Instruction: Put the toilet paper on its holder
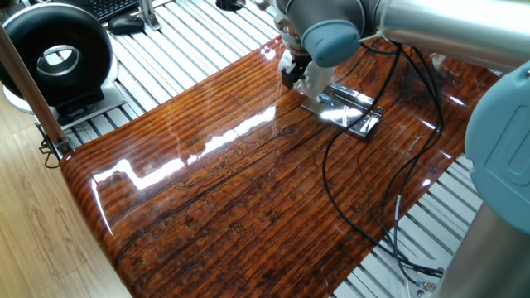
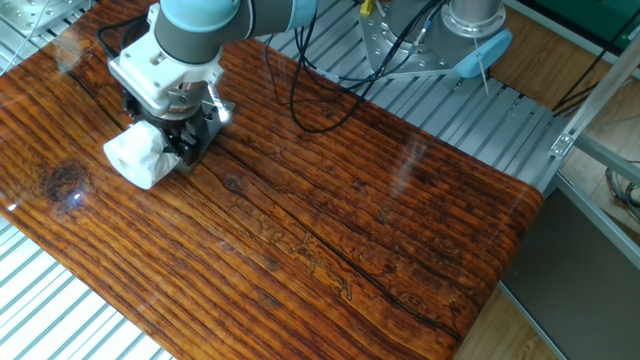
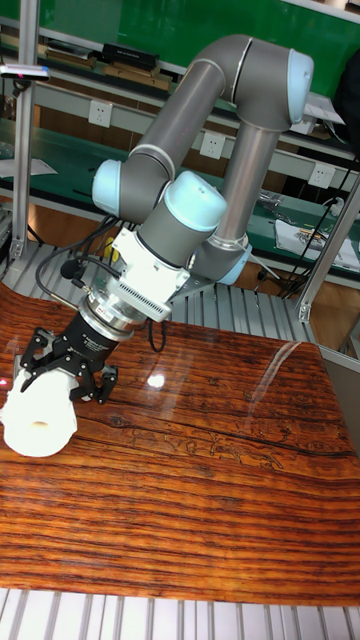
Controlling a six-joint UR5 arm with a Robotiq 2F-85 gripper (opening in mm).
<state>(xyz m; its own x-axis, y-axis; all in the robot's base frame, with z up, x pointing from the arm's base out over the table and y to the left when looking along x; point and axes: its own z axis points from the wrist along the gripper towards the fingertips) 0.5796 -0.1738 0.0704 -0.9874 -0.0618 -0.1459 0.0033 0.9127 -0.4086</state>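
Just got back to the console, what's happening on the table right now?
The gripper is shut on the toilet paper, holding the white roll low over the wooden table. The roll's core end shows in the tall fixed view. The shiny holder lies flat on the table right beside the roll, on the side toward the arm. The roll is not on the holder's bar yet, as far as these views show. Black cables trail over the table near the holder.

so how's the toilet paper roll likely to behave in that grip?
Probably light and squashy: the toilet paper roll looks like soft wound paper, dented where the gripper clamps it. If released on its side, the cylinder would likely roll.
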